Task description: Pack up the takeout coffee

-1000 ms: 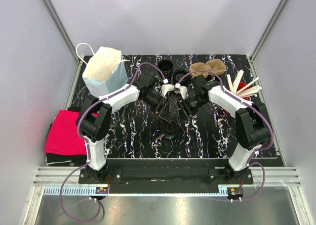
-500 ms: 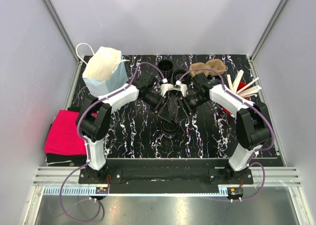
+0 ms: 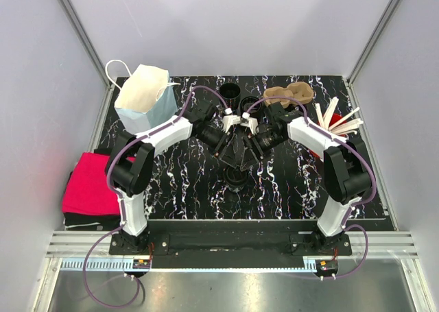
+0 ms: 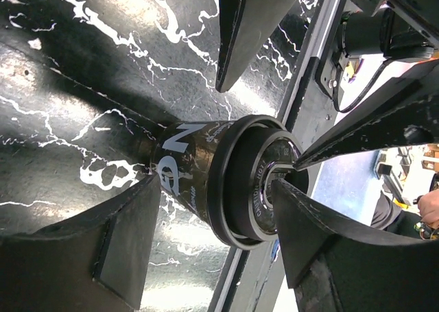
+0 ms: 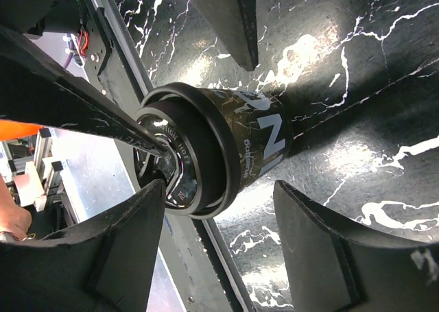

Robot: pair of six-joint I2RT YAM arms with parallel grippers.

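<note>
Cloth: a folded red cloth (image 3: 89,185) lies on the near left corner of the black, white-veined marble-pattern tabletop (image 3: 178,188).

Bag: a white and pale-blue paper bag (image 3: 143,96) with cord handles stands with its mouth open at the far left corner of the tabletop.

Left claw: the left gripper (image 4: 216,188) hangs over the middle of the table, released. Its two fingers are spread wide with nothing clamped between them. In the left wrist view they frame the coffee cup below, one on each side of it.

Coffee: the black lidded paper cup with white lettering (image 3: 235,178) stands upright on the tabletop. It is near the centre, a little toward the near edge, under both claws. It is outside the bag and well apart from it.

Spare cup: an open black cup (image 3: 230,91) stands at the back of the table, about mid-width.

Right claw: the right gripper (image 5: 219,188) meets the left one over the same cup and is also released. Its fingers are apart and straddle the lid in the right wrist view. Whether any finger touches the cup cannot be told.

Carrier: a brown moulded-pulp cup carrier (image 3: 289,92) lies at the back, right of centre.

Stirrers: pale wooden stir sticks (image 3: 339,116) fan out near the right edge.
</note>
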